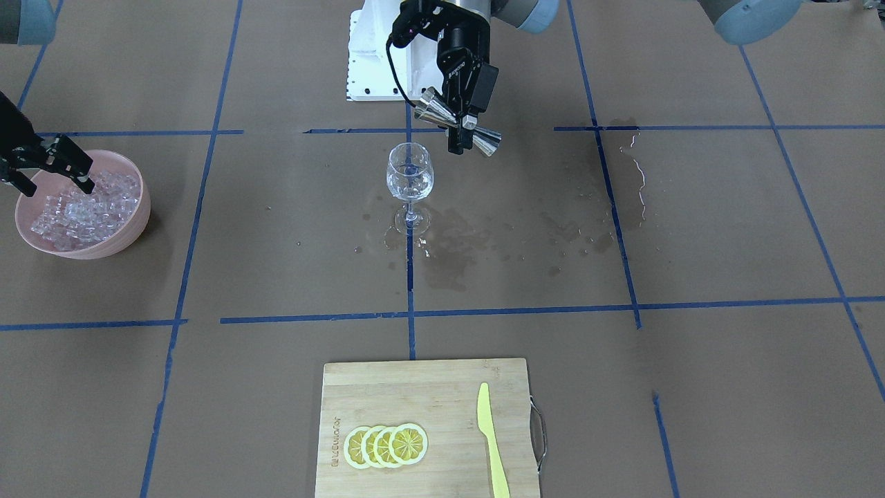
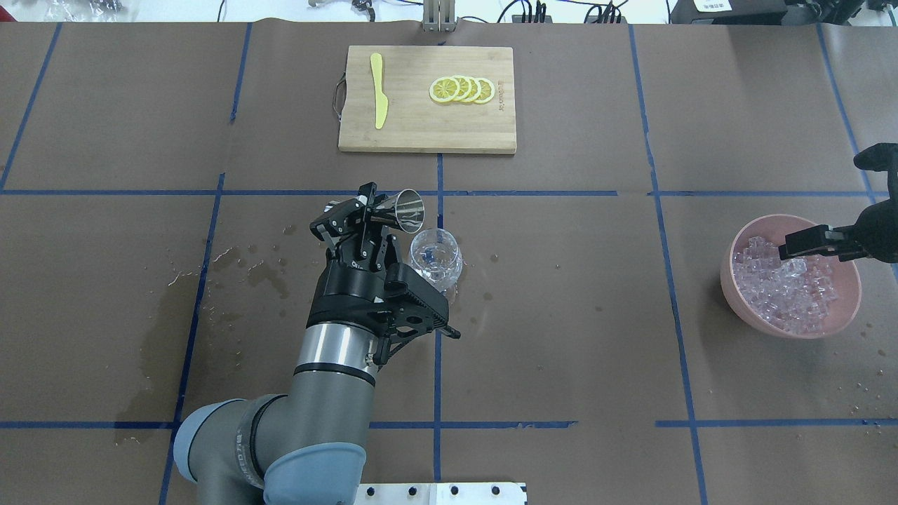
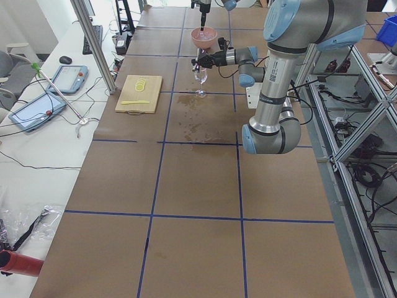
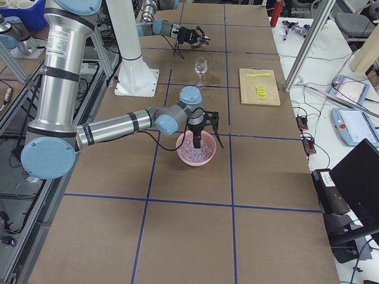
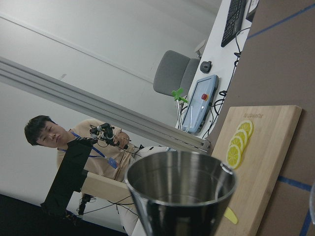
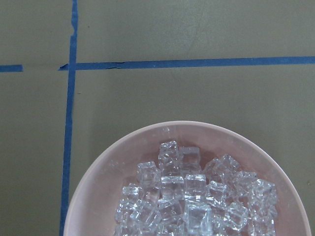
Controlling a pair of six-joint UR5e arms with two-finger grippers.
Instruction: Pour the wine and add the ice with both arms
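On the left of the overhead view we see dark wet stains (image 2: 165, 315) on the brown paper (image 2: 561, 330). Next, the left gripper (image 1: 458, 126) is clamped on the waist of a steel measuring cup (image 2: 409, 209), which is tipped on its side with its mouth just beside the rim of the wine glass (image 2: 436, 258). We cannot make out any wine in glass or cup. Beyond them, a cutting board (image 2: 421, 130) carries a yellow knife (image 2: 379, 98) and lemon slices (image 2: 463, 90). Far right, the ice (image 2: 786, 294) lies heaped in a pink bowl (image 2: 729, 284). The right gripper (image 1: 62, 185) hangs over it, fingers spread wide, holding nothing.
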